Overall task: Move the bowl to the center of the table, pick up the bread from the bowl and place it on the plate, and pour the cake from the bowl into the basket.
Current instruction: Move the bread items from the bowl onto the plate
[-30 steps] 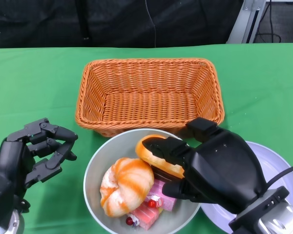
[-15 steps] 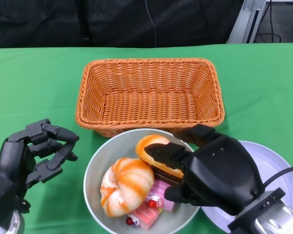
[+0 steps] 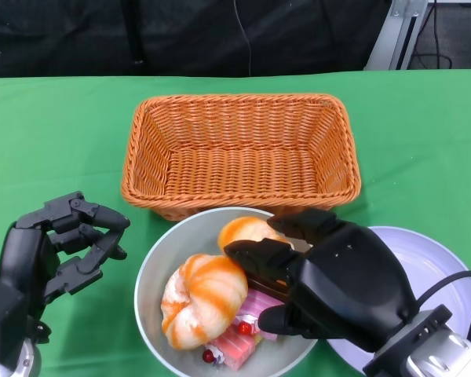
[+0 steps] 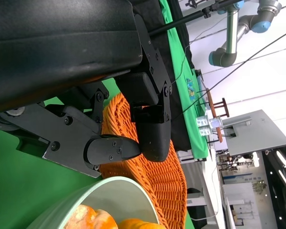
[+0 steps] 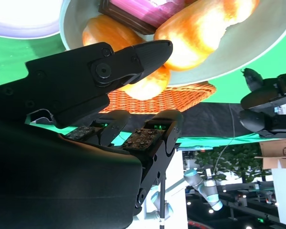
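A grey-green bowl (image 3: 158,259) stands at the near edge, in front of the orange wicker basket (image 3: 239,153). It holds a round orange-and-white bread (image 3: 202,297), an orange bun (image 3: 247,230) and pink cake slices (image 3: 247,334). My right hand (image 3: 330,279) hangs over the bowl's right side with its fingers spread above the bun; I cannot tell whether they touch it. The right wrist view shows the bun (image 5: 144,86) partly hidden behind the top finger. My left hand (image 3: 59,247) sits left of the bowl, fingers half bent, holding nothing.
A pale plate (image 3: 436,263) lies to the right of the bowl, partly under my right forearm. The basket's near wall almost meets the bowl's far rim. Green cloth covers the table; a dark backdrop runs behind it.
My right hand has slid left and lower over the bowl, its fingers now covering more of the orange bun. The left hand has barely moved.
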### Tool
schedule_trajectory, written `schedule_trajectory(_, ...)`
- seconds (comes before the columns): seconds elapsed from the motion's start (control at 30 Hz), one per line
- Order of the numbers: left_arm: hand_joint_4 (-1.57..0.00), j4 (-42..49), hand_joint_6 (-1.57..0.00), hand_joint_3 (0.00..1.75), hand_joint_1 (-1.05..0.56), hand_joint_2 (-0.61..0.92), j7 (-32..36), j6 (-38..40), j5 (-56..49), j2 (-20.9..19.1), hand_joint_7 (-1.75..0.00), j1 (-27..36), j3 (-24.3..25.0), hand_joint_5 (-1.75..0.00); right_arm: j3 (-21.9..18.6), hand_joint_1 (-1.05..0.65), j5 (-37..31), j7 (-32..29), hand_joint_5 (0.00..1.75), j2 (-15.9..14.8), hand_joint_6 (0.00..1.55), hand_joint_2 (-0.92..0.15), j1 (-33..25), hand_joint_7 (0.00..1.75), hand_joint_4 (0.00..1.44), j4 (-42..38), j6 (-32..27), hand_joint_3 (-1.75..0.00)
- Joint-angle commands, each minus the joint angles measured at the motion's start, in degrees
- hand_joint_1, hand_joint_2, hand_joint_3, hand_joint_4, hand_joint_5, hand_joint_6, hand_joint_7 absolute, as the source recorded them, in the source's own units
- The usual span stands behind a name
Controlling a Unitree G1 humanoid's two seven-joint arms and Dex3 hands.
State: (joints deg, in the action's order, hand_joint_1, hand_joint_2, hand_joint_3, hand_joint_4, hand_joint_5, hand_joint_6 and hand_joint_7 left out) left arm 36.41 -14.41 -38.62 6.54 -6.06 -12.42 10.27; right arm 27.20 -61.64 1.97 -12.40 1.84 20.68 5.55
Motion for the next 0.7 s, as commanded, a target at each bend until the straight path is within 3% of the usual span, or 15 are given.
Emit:
schedule_trajectory(0.03, -0.90, 0.12, -0.97, 0.45, -0.22, 0.81, 1.24, -0.86, -1.11, -1.05, -0.89, 0.40, -0.14, -1.23, -0.48, -0.77, 1.16, -0.93, 0.10, -0.46, 0.64, -0.90, 0.67, 0.00, 0.88, -0.96, 0.78, 0.00)
schedule_trajectory(0.7, -0.92, 0.05, -0.99, 0.38, -0.22, 0.84, 0.87, -0.98, -0.59, -1.25, -0.88, 0.59, -0.50, -1.19, 0.85, -0.77, -0.75, -0.31, 0.05, -0.25, 0.63, -0.90, 1.21, 0.00, 0.89, -2.77, 0.25, 0.00)
